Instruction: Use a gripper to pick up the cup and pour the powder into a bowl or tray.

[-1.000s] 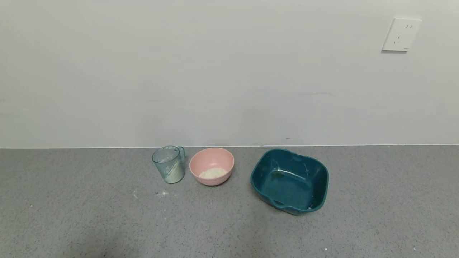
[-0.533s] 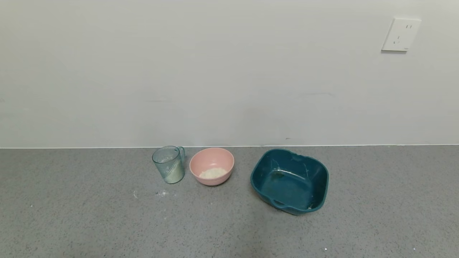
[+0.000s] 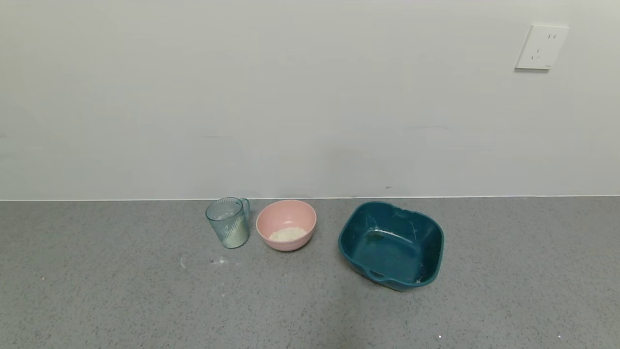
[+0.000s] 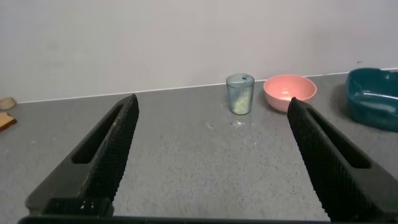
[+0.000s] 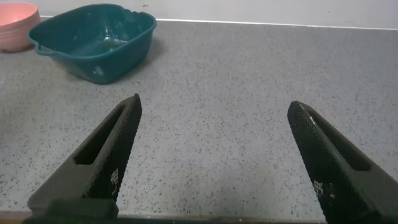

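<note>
The ribbed blue-green cup (image 3: 227, 222) stands upright on the grey counter near the wall, with white powder (image 3: 235, 236) low inside it. The pink bowl (image 3: 286, 225) sits just to its right and holds a small heap of powder (image 3: 287, 234). Neither gripper shows in the head view. In the left wrist view the left gripper (image 4: 211, 106) is open and empty, well short of the cup (image 4: 240, 94) and bowl (image 4: 289, 92). The right gripper (image 5: 213, 106) is open and empty over bare counter.
A dark teal tray (image 3: 391, 245) with handles sits right of the bowl; it also shows in the right wrist view (image 5: 94, 40). A few spilled powder specks (image 3: 218, 261) lie in front of the cup. A wall socket (image 3: 541, 47) is high on the right.
A faint shadow on the counter at the lower left has gone. The cup, bowl and tray have not moved.
</note>
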Motion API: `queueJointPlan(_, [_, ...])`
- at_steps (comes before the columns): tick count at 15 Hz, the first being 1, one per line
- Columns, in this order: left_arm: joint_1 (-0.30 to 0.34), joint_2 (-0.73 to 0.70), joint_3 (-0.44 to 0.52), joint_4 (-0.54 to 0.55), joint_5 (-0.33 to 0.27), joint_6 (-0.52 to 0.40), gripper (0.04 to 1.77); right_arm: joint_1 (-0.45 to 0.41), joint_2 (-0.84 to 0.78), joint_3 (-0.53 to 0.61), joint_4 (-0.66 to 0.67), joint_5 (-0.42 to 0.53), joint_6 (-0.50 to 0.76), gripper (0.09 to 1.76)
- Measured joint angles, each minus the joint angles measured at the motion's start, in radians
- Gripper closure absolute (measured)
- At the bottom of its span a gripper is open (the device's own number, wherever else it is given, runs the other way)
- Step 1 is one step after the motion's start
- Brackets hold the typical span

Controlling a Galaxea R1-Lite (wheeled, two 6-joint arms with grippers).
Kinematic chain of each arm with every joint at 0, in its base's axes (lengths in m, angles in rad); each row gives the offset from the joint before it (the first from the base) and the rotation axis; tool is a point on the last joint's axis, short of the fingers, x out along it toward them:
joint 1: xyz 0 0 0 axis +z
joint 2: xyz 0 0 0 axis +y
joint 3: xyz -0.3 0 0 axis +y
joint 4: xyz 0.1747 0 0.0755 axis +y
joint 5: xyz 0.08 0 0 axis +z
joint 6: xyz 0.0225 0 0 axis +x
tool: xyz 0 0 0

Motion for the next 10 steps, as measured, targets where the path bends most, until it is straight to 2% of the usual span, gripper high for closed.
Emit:
queueJointPlan(2, [0.002, -0.046, 0.097, -0.072, -0.041, -0.007, 0.09, 0.001, 0.000, 0.000, 0.000, 0.000, 0.000, 0.14])
queueJointPlan(4, [0.004, -0.091, 0.234, -0.200, -0.057, -0.007, 0.09, 0.001, 0.000, 0.000, 0.000, 0.000, 0.000, 0.14])
queueJointPlan(10, [0.006, -0.158, 0.596, -0.461, -0.050, -0.011, 0.09, 0.001, 0.000, 0.000, 0.000, 0.000, 0.000, 0.14])
